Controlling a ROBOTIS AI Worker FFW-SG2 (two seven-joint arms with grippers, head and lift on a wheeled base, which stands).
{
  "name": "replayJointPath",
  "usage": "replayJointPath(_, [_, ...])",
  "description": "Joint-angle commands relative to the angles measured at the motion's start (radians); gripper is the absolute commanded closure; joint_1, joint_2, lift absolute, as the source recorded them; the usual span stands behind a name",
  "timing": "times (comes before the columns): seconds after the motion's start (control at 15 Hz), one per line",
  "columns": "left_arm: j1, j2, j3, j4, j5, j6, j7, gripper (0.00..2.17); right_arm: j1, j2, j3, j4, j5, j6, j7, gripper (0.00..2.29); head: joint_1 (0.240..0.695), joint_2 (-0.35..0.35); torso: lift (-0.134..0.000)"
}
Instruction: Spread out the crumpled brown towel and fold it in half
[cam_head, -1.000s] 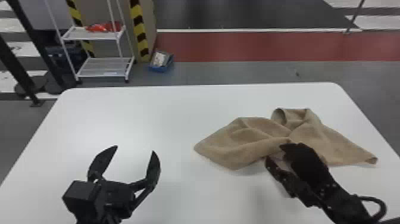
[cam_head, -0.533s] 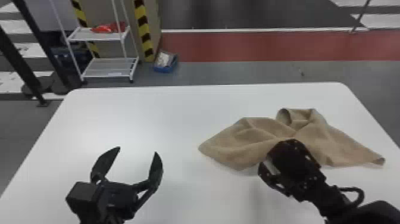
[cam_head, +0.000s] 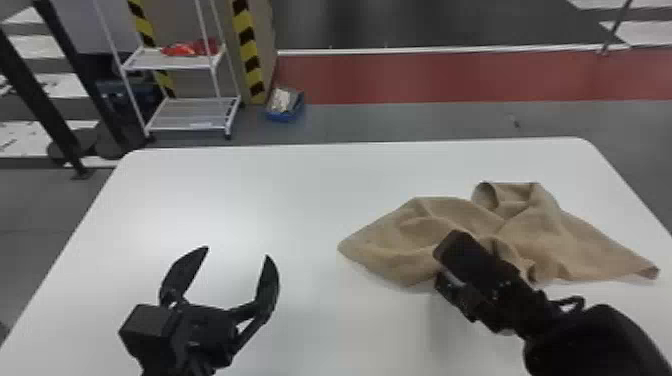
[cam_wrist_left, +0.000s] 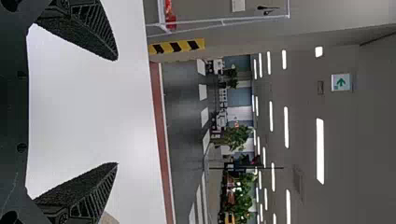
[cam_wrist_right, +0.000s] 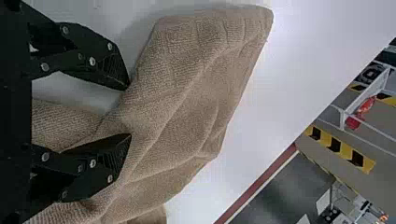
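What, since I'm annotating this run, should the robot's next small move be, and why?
Probably to close the right gripper gently on the brown towel: its fingers stand open with cloth showing between their tips, and the towel lies crumpled, ungripped. The left gripper is open, away from it.

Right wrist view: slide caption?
Right gripper, open, at the crumpled brown towel lying on the white table.

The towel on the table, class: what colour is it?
The towel is a light, sandy brown, clearest in the right wrist view.
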Motion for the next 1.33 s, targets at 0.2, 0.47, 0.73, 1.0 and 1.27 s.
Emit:
replayJointPath(0.2, [-0.006, 0.0, -0.002, 0.0, 0.0, 0.006, -0.003, 0.07, -0.002, 0.001, -0.023, -0.074, -0.042, 0.09, 0.061, 2.02, 0.695, 0.066, -0.125])
replayJointPath(0.47, [-0.003, 0.0, -0.001, -0.007, 0.0, 0.009, -0.001, 0.07, -0.002, 0.01, -0.099, -0.202, -0.256, 0.154, 0.071, 2.01, 0.695, 0.07, -0.125])
replayJointPath(0.73, [-0.003, 0.0, 0.001, -0.009, 0.0, 0.009, -0.001, 0.07, -0.071, 0.059, -0.196, -0.236, -0.519, 0.274, 0.044, 2.02, 0.695, 0.094, -0.125])
replayJointPath(1.0, [0.002, 0.0, -0.002, -0.01, 0.0, 0.006, 0.0, 0.07, -0.21, 0.084, -0.282, -0.037, -0.768, 0.255, -0.131, 2.01, 0.695, 0.102, -0.125])
replayJointPath(1.27, [0.011, 0.002, 0.01, -0.006, -0.002, -0.009, 0.002, 0.07, -0.224, 0.084, -0.294, 0.137, -0.765, 0.216, -0.3, 1.99, 0.695, 0.066, -0.125])
